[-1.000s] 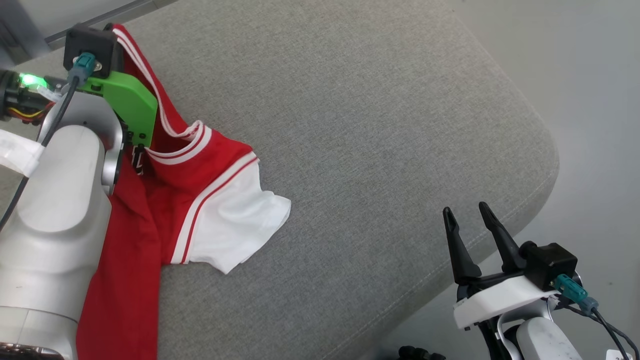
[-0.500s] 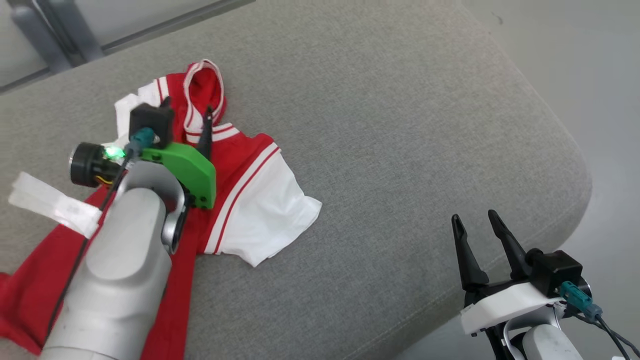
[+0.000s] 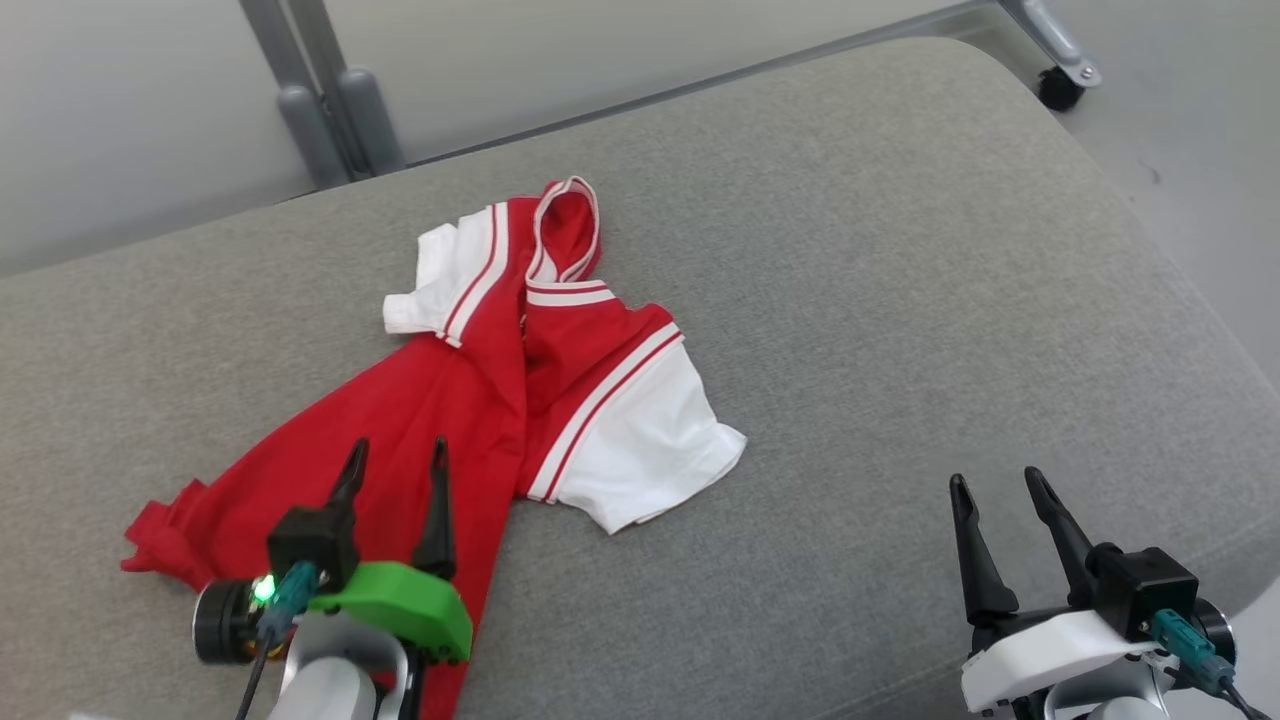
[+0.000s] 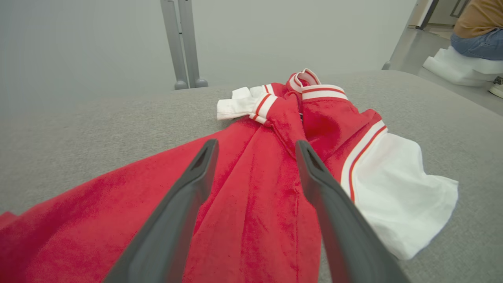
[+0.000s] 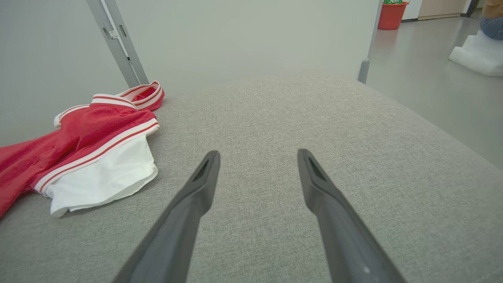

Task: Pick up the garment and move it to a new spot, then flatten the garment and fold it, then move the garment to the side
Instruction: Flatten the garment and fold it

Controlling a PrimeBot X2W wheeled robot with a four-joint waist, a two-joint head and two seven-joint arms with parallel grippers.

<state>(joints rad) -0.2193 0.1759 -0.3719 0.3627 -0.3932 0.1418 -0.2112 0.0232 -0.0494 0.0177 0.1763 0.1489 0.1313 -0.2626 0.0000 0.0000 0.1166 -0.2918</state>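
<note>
Hidden in the head view behind the left gripper (image 3: 398,445) and its green mount (image 3: 395,605): the lower edge of the red-and-white shirt (image 3: 520,400). Hard to tell whether touching cloth. Spread wide over the red body, holding nothing. Likewise the right gripper (image 3: 997,477): wide, empty, over bare gray cushion (image 3: 900,300). Crumpled left of the cushion's middle, collar toward metal posts (image 3: 320,110). Beyond, pale wall and a seated person (image 4: 477,27), cut off.

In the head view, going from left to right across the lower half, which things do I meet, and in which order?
The garment's red hem end → left gripper → the garment's larger white sleeve → right gripper, all over the grey cushion.
</note>
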